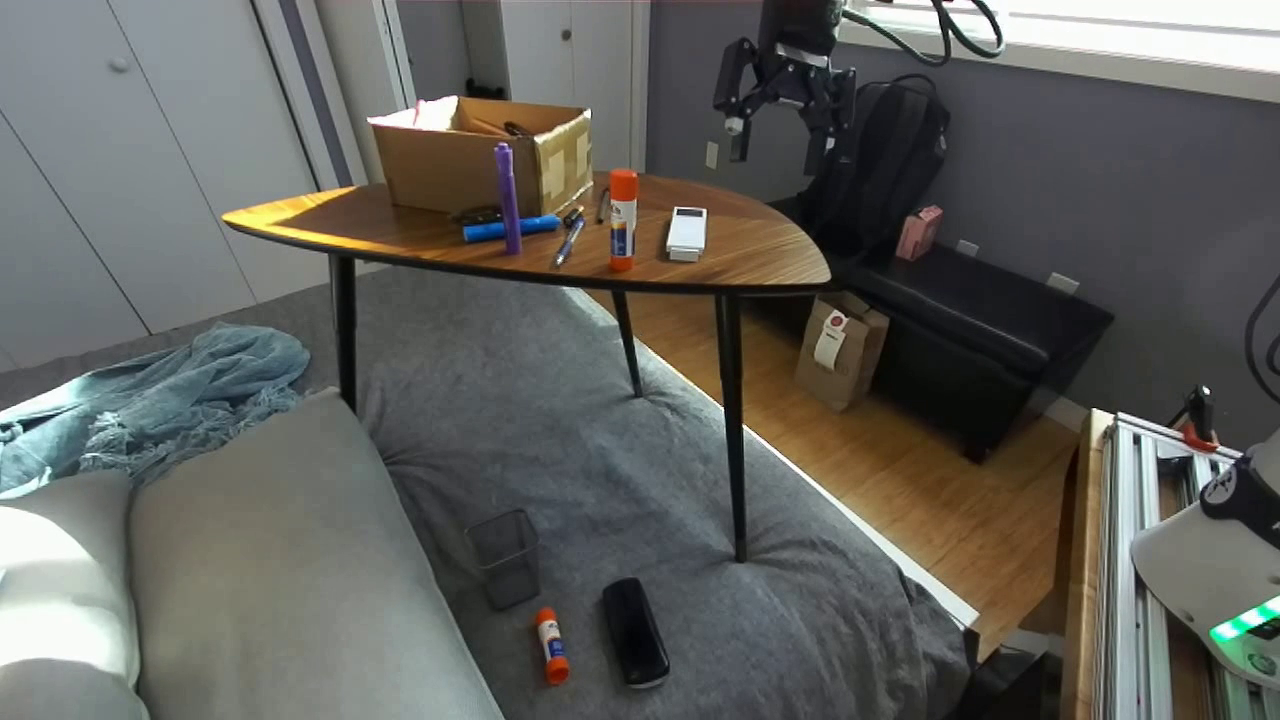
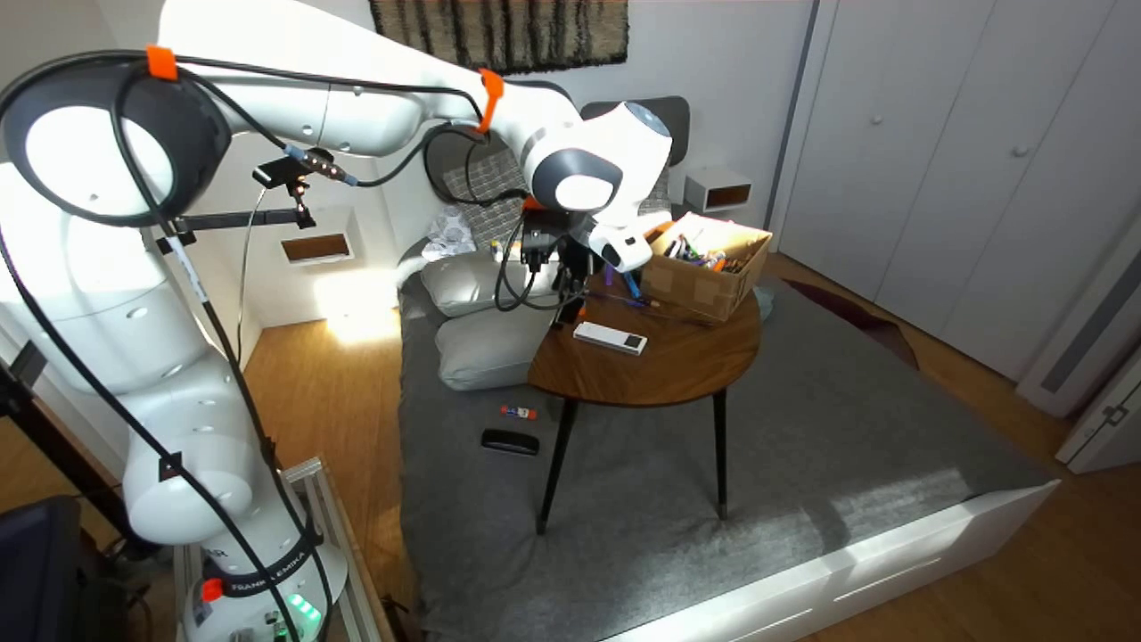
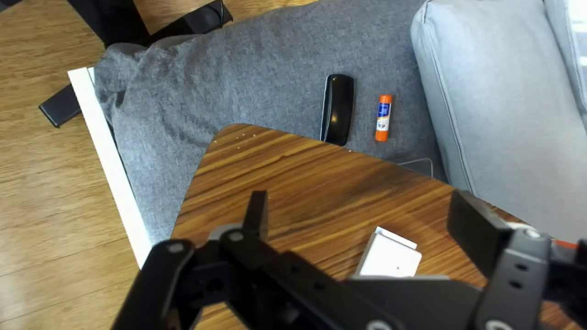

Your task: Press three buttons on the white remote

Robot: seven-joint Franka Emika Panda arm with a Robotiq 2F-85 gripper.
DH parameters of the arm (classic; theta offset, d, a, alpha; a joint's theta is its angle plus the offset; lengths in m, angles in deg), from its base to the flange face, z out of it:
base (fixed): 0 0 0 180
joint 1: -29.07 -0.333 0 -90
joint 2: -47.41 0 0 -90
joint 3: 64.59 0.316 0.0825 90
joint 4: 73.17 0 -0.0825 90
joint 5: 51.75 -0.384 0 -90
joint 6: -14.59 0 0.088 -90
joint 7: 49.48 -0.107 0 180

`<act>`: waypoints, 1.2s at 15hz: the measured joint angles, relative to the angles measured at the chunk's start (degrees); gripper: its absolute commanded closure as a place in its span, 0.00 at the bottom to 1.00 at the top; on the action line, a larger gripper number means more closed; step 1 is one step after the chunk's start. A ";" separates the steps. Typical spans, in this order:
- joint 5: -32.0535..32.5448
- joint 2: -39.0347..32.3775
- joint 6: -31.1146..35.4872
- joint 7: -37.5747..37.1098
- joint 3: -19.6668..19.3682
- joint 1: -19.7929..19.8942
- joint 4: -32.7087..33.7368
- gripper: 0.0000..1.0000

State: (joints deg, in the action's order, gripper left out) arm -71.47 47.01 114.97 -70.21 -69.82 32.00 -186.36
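The white remote (image 1: 687,233) lies flat on the wooden table (image 1: 760,245), with a small dark panel near one end of its face. It also lies there in an exterior view (image 2: 610,337). In the wrist view, only one plain white end of the remote (image 3: 393,256) shows; the gripper's body hides the rest. My gripper (image 1: 777,150) is open and empty, in the air above the table's height. In the wrist view, the gripper's fingers (image 3: 357,208) are wide apart, with wood and the remote's white end between them, and do not touch the remote.
A cardboard box (image 1: 465,165) of pens stands on the table. An upright orange glue stick (image 1: 623,225), an upright purple marker (image 1: 508,200), a blue marker (image 1: 510,229) and a pen (image 1: 569,242) are near the remote. A black case (image 1: 635,632) lies on the bed below.
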 measured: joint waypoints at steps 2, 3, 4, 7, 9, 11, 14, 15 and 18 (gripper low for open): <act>0.19 -0.11 0.00 -0.81 0.00 0.01 0.00 0.25; 0.06 -0.39 0.00 -2.27 0.00 0.04 0.09 0.26; 0.06 -0.92 0.04 -4.36 0.00 0.06 0.44 0.34; 0.17 -3.72 0.74 -12.15 0.02 0.05 2.80 0.56; 0.24 -6.14 0.75 -16.73 0.02 0.04 4.93 0.68; 0.11 -8.67 0.38 -19.94 0.01 0.04 7.18 0.83; 0.10 -12.32 -0.13 -23.64 0.02 -0.02 10.62 1.00; 0.10 -13.36 -0.13 -24.98 0.02 -0.10 11.65 1.00; 0.10 -16.07 -0.13 -28.76 0.13 -0.29 14.57 1.00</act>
State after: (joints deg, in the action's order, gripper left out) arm -71.37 30.94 114.84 -98.98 -69.69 31.71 -171.80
